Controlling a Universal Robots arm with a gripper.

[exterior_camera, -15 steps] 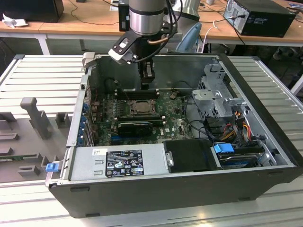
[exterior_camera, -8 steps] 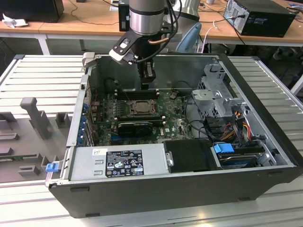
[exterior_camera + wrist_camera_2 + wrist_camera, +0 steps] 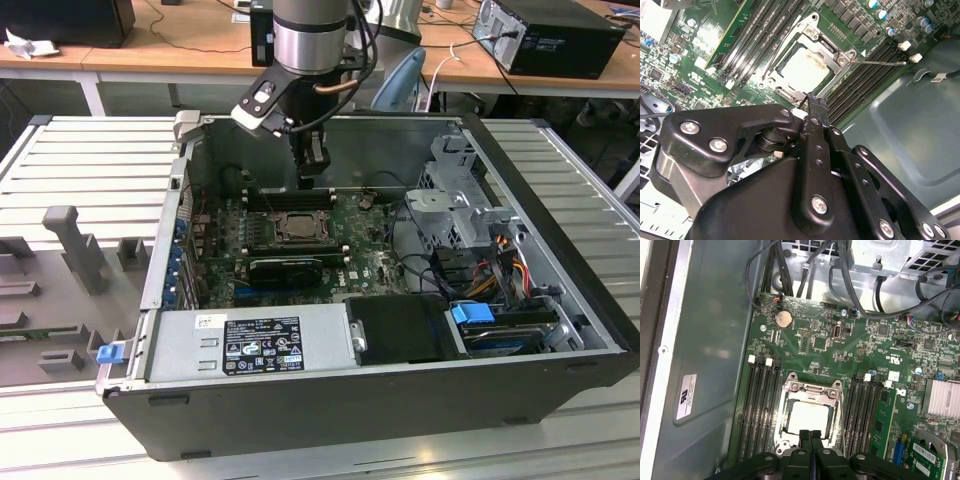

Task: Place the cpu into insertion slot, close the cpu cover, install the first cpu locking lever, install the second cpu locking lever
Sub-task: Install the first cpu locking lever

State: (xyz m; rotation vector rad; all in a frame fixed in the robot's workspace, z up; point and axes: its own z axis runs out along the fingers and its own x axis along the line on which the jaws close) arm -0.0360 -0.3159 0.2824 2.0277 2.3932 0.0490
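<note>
The cpu (image 3: 807, 416) lies flat in the insertion slot (image 3: 785, 445) on the green board, its pale face showing through the cut-out. The silvery cpu cover (image 3: 812, 388) lies down over it as a frame. In the second wrist view the cpu (image 3: 805, 67) sits under the cover (image 3: 812, 35), and a thin metal locking lever (image 3: 880, 62) sticks out sideways from the socket's corner. My gripper (image 3: 810, 436) hovers just at the socket's edge, its two black fingers pressed together with nothing between them. In the exterior view the gripper (image 3: 310, 180) hangs above the socket (image 3: 297, 226).
Black memory slots (image 3: 760, 405) flank the socket on both sides. A finned heatsink (image 3: 942, 397) and a coin cell (image 3: 784, 318) sit on the board. The case holds a grey power supply (image 3: 250, 340), a drive cage (image 3: 455, 205), cables and a black block (image 3: 285, 268).
</note>
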